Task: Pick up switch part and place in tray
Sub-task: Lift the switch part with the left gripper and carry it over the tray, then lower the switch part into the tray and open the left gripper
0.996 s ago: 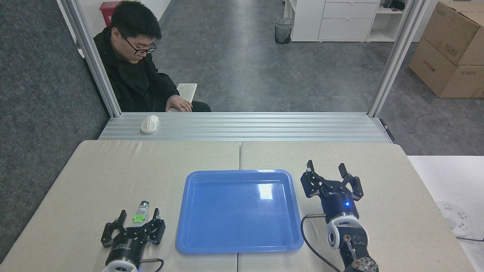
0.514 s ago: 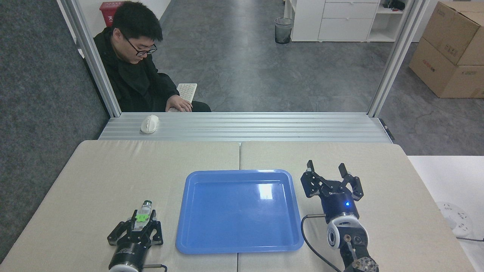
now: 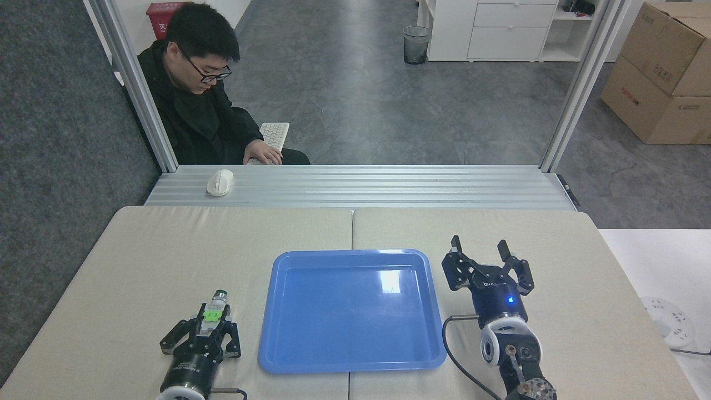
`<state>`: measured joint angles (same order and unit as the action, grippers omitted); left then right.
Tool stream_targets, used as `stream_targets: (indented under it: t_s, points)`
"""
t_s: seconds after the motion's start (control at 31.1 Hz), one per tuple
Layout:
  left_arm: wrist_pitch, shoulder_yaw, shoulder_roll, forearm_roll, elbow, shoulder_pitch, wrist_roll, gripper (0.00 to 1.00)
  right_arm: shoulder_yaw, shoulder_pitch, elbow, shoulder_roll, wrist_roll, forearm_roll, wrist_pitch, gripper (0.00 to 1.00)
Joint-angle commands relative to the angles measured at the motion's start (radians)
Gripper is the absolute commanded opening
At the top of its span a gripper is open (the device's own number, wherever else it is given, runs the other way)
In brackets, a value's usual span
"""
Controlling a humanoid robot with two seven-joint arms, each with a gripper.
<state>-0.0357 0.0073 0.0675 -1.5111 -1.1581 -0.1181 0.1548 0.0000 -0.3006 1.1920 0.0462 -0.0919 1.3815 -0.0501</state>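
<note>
Since the switch part [image 3: 213, 311] sits clamped between the fingers of the left end effector [image 3: 211, 321], at the near-left of the counter [image 3: 166, 250], the relation that matters now is tray-to-part: the tray [image 3: 352, 361] lies directly to the right of the held part, just beside the left end effector, with its near-left corner closest. Long axis of the switch part runs away from the robot, tilted slightly to the right; the dark tip and silvery neck point toward the far edge of the counter, the green block sits lower, at the fingertips, and the whitish body is partly hidden by the fingers. Whether the part is lifted clear of the counter or resting on it, I cannot tell from this view. Judgement: pick done or nearly so; transfer not yet begun. The left arm is by far the nearer one and already has the part, so a raise and a short move rightward over the rim should suffice. The tray itself is flat, blue, with nothing in it, at the centre of the counter. Further right, the right end effector [image 3: 481, 250] hovers just beside the tray's right rim, fingers spread apart, holding nothing, well apart from the part.
</note>
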Motion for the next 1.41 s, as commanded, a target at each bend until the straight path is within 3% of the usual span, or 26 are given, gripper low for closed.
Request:
stream_targets:
  t_s: [0.0,0.19,0.42,0.58,0.8,0.93,1.12,1.38]
  points:
    - [-0.045,0.005,0.009,0.003,-0.201,-0.009,-0.003,0.0,-0.031,0.0,0.0,0.0,0.0,-0.001,0.0,1.0]
    - [-0.153,-0.006,-0.008,0.02,-0.347,-0.005,-0.011,0.0,-0.031,0.0,0.0,-0.002,0.0,-0.001,0.0,1.0]
    - [-0.199,-0.015,-0.086,0.02,-0.362,-0.061,-0.092,0.0,-0.031,-0.002,-0.002,0.0,0.0,-0.001,0.0,1.0]
    - [-0.194,-0.165,-0.084,-0.007,-0.318,-0.086,-0.129,0.0,-0.031,-0.002,-0.002,-0.002,0.001,0.001,0.0,1.0]
    - [-0.194,-0.239,-0.086,-0.132,-0.189,-0.078,-0.192,0.0,-0.031,-0.002,-0.002,0.0,0.0,0.001,0.0,1.0]
    - [-0.194,-0.247,-0.086,-0.204,-0.129,-0.064,-0.192,0.0,-0.031,-0.002,-0.002,0.0,0.0,0.001,0.0,1.0]
    - [-0.193,-0.247,-0.087,-0.21,-0.118,-0.055,-0.201,0.0,-0.032,-0.002,-0.002,0.0,0.0,0.001,0.0,1.0]
    - [-0.191,-0.247,-0.086,-0.212,-0.072,-0.048,-0.323,0.0,-0.032,-0.002,-0.002,0.0,0.0,-0.001,0.0,1.0]
